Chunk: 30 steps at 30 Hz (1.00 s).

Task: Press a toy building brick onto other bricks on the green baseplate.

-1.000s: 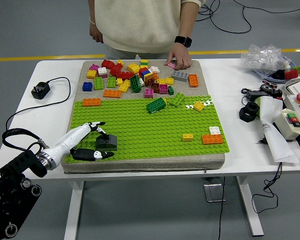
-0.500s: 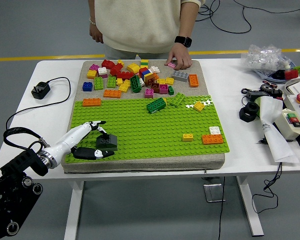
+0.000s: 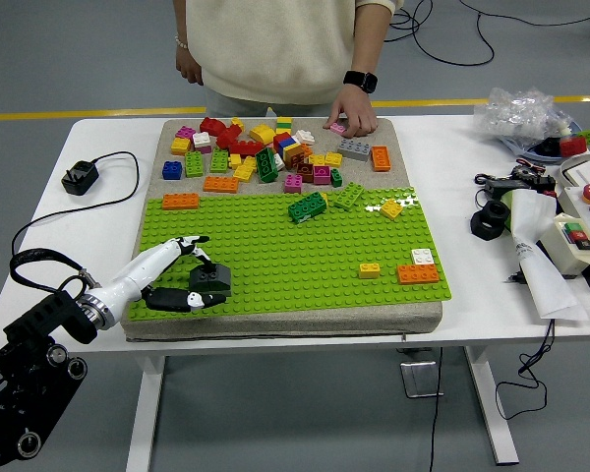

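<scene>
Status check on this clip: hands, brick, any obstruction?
Left hand open around dark green brick, low on green baseplate near-left corner. Right hand not in view. Person's hand rests on loose bricks far side; nothing blocking.

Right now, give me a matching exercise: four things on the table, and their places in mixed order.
Things:
1. dark green brick
2. orange brick with white brick
3. black charger
4. person's hand

Places:
A. baseplate's right side
B. far edge of the mat, on a pink brick
C. between the fingers of the left robot hand
D. bare table, left of the mat

Pairs: 1-C, 2-A, 3-D, 4-B
</scene>
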Available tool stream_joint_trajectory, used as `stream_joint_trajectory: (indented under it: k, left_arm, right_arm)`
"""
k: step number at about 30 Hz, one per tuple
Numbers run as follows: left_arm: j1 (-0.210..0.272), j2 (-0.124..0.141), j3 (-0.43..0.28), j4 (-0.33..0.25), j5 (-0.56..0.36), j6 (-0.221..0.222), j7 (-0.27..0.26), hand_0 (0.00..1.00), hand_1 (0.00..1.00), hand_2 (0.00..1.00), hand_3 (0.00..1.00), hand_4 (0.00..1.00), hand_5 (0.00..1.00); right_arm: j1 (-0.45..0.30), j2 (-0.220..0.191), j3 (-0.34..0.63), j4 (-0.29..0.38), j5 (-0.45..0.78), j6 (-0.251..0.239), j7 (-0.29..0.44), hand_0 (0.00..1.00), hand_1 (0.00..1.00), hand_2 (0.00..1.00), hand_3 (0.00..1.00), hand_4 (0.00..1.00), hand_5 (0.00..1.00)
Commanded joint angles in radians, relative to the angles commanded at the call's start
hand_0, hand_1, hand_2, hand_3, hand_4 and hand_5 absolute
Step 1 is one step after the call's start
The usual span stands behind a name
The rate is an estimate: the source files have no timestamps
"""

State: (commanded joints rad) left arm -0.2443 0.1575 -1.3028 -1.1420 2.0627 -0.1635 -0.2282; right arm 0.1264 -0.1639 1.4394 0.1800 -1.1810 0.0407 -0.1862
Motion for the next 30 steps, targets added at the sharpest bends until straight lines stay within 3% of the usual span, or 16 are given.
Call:
stream_joint_trajectory:
  k: [23, 30]
  left_arm:
    - [-0.002, -0.001, 0.003, 0.016, 0.003, -0.003, 0.003, 0.998, 0.964, 0.961, 0.57, 0.966, 0.468]
    - [0.008, 0.006, -0.013, -0.043, -0.022, -0.006, 0.0, 0.998, 0.958, 0.951, 0.57, 0.965, 0.466]
  right_arm:
    - [0.001, 0.0, 0.0, 0.0, 0.005, -0.001, 0.001, 0.788, 0.701, 0.752, 0.762, 0.998, 0.692]
    - [0.001, 0.0, 0.001, 0.0, 0.004, -0.001, 0.001, 0.787, 0.701, 0.752, 0.762, 0.998, 0.692]
